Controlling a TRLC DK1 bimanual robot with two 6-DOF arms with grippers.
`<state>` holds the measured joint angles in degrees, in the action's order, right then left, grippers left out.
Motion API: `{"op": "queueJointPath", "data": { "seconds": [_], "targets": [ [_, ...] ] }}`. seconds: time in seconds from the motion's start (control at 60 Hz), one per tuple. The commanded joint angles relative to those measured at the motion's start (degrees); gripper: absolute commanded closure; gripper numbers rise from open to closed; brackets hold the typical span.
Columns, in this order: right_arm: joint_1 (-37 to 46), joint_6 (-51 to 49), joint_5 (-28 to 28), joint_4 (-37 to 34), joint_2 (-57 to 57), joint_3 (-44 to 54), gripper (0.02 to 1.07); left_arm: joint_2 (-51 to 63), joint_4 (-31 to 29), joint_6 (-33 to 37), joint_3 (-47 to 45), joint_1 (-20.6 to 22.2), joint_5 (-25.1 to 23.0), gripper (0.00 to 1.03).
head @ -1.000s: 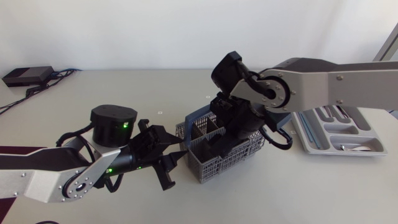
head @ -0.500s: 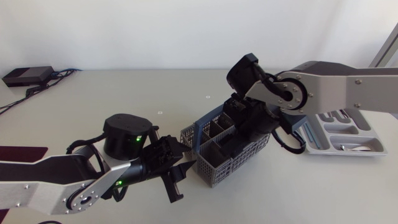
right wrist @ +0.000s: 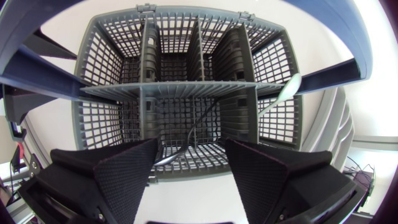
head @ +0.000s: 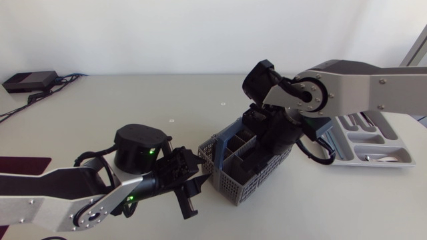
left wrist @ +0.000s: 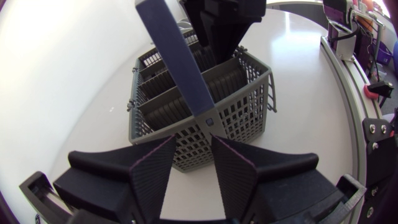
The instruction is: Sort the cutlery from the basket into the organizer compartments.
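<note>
The grey mesh basket [head: 230, 179] with a blue handle [left wrist: 180, 59] stands mid-table. My right gripper [head: 267, 143] is down inside it, seen from ahead in the left wrist view as a black block over the far compartments. The right wrist view looks straight down into the basket [right wrist: 186, 93]: a metal spoon [right wrist: 287, 89] leans across the compartments, its thin handle running toward my open right gripper [right wrist: 193, 146]. My left gripper [head: 193, 183] sits just left of the basket [left wrist: 242, 118], open, with nothing between its fingers [left wrist: 152, 168]. The grey organizer [head: 333, 150] lies at the right.
Some cutlery [head: 373, 158] lies in the organizer's near compartment. A black box [head: 30, 80] with cables sits at the table's far left corner. Bare tabletop runs behind the basket and in front of it.
The basket has shifted right and turned. My left arm has followed it rightward. My right gripper has sunk deeper into the basket and its fingers have narrowed a little.
</note>
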<state>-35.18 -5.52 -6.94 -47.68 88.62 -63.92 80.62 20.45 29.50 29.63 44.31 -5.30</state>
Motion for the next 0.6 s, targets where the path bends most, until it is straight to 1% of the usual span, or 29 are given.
{"op": "queueJointPath", "data": {
  "seconds": [0.0,0.133,0.433,0.583],
  "targets": [
    [-0.33,1.12,-1.06,-2.42,1.47,-0.15,0.34,-0.11,-0.14,1.09,0.78,1.21,0.64,0.62],
    [-0.33,0.95,-1.32,-2.50,1.56,0.73,0.45,-0.11,-0.14,1.09,0.70,3.41,1.96,0.62],
    [-0.50,0.60,-7.04,-2.59,1.47,1.17,0.45,-0.38,-0.14,1.09,0.70,4.11,2.22,0.62],
    [-0.50,0.42,-7.74,-4.44,1.38,0.55,0.45,-0.20,-0.14,1.09,0.96,4.82,3.02,0.62]
  ]
}}
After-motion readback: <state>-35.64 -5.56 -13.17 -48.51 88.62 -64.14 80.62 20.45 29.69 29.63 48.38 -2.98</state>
